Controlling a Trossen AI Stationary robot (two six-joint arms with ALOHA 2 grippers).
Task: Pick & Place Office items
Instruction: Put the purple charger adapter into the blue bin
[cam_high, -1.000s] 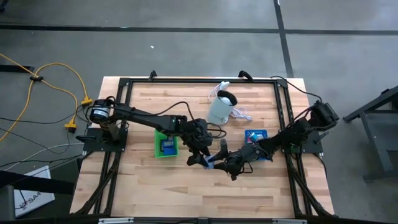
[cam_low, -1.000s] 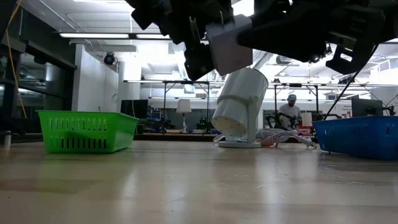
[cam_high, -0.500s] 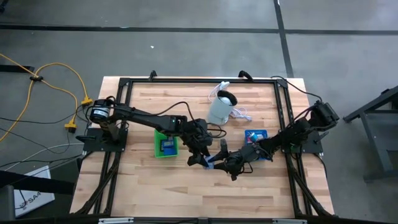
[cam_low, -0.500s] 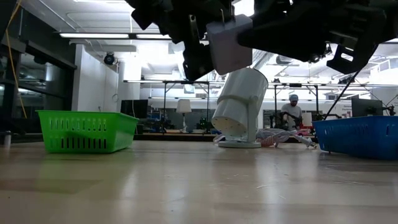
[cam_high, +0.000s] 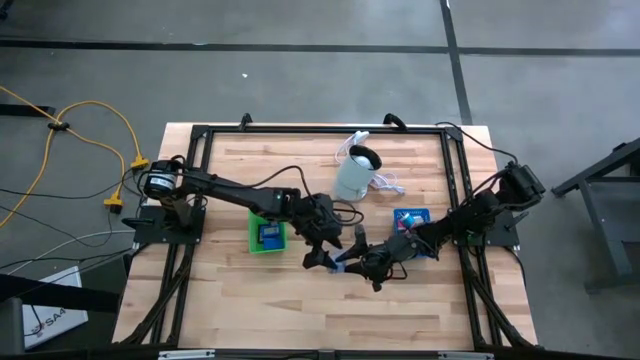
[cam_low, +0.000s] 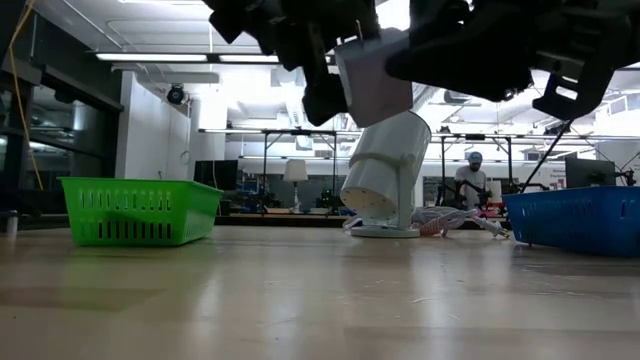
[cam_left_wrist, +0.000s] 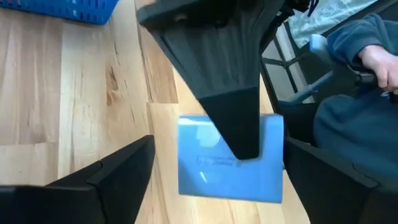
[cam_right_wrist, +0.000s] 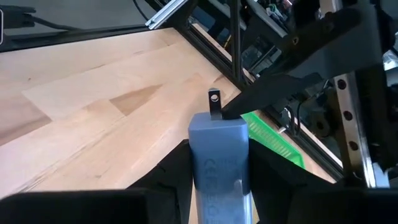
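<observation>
A light blue block (cam_right_wrist: 217, 149) with a metal prong (cam_right_wrist: 214, 99) at its far end hangs above the middle of the table. My right gripper (cam_right_wrist: 217, 180), reaching in from the table's right side (cam_high: 347, 265), is shut on it. My left gripper (cam_left_wrist: 219, 149) comes from the left (cam_high: 328, 250) and is open. Its fingers stand on either side of the same block (cam_left_wrist: 230, 158) without touching it. In the low view the block (cam_low: 372, 80) shows pale, high over the tabletop, between both dark grippers. My right gripper pinches two opposite faces of the blue block (cam_right_wrist: 202, 177) between its two fingers, at the end away from the prong. One finger (cam_left_wrist: 239, 124) lies across the block's broad face. The fingers come nearly level from the table's right. The block is lifted clear of the table.
A green tray (cam_high: 266, 232) stands left of the grippers and a blue tray (cam_high: 412, 218) to their right, each holding small items. A pale cylindrical appliance (cam_high: 355, 172) with a white cord stands toward the far edge. A person (cam_low: 470, 175) sits beyond the table.
In the low view the block has tipped a little and shifted slightly away from my left gripper's finger. Both arms have kept their places.
</observation>
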